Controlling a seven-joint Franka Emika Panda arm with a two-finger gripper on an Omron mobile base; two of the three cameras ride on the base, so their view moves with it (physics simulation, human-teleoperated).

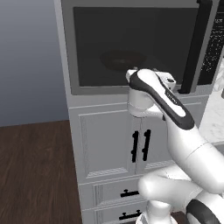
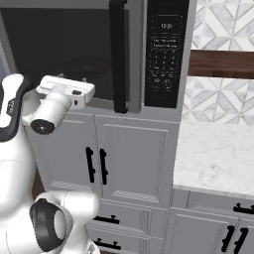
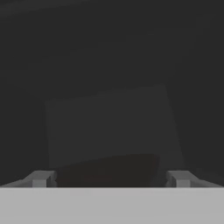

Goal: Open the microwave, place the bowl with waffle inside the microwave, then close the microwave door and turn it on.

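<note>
The robot's gripper (image 3: 109, 178), fingers spread wide and empty, hovers close against the tinted window of the shut microwave door (image 1: 131, 43). A dim bowl (image 1: 122, 59) sits inside the microwave (image 2: 99, 54), behind the glass. The door looks rigid and hinged, best pushed flat. To its right, the black bar handle (image 2: 118, 54) and control panel (image 2: 166, 52) wait, apparently unobstructed, above grey cabinets (image 2: 131, 158).

Grey cabinets (image 2: 131, 163) (black handles), dark wood floor (image 1: 35, 175).
</note>
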